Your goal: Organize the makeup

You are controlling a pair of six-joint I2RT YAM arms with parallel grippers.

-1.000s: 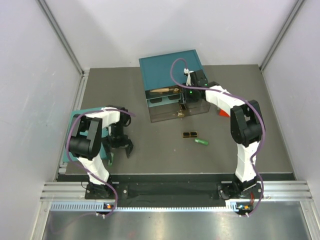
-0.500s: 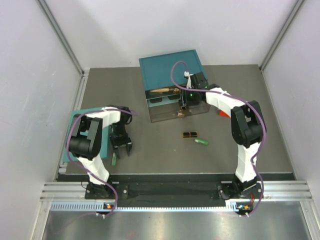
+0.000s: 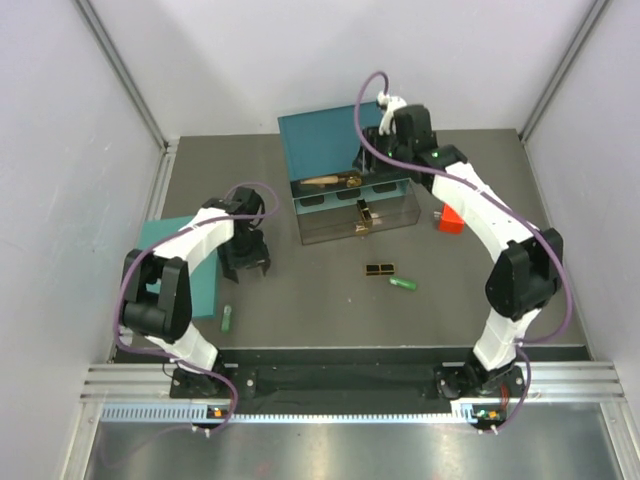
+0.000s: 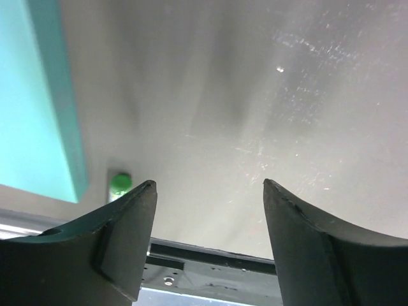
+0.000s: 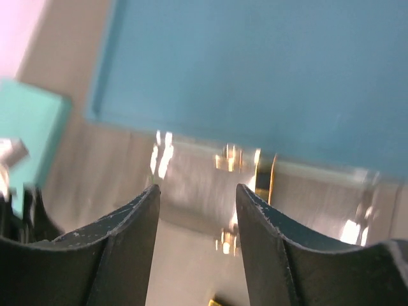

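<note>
My left gripper (image 3: 246,264) is open and empty over bare table, right of the teal panel (image 3: 168,262). A green stick (image 3: 228,319) lies near the panel's front corner; its end shows in the left wrist view (image 4: 120,183), beside my left finger. My right gripper (image 3: 384,150) is open and empty above the teal-topped organizer (image 3: 330,135). A black-and-gold case (image 3: 364,219) stands in its clear drawer, and a tan item (image 3: 325,181) lies in another compartment. Another black-and-gold case (image 3: 379,269) and a second green stick (image 3: 403,284) lie on the table in front.
A small red cube (image 3: 447,219) sits right of the organizer. The right wrist view shows the teal top (image 5: 255,64), the clear drawer front (image 5: 197,172) and the gold edge of the case (image 5: 265,173). The teal panel (image 4: 38,95) fills the left of the left wrist view.
My left gripper has moved away from the near edge, leaving the green stick on the table. My right gripper has risen from the drawer and pulled back over the organizer's top.
</note>
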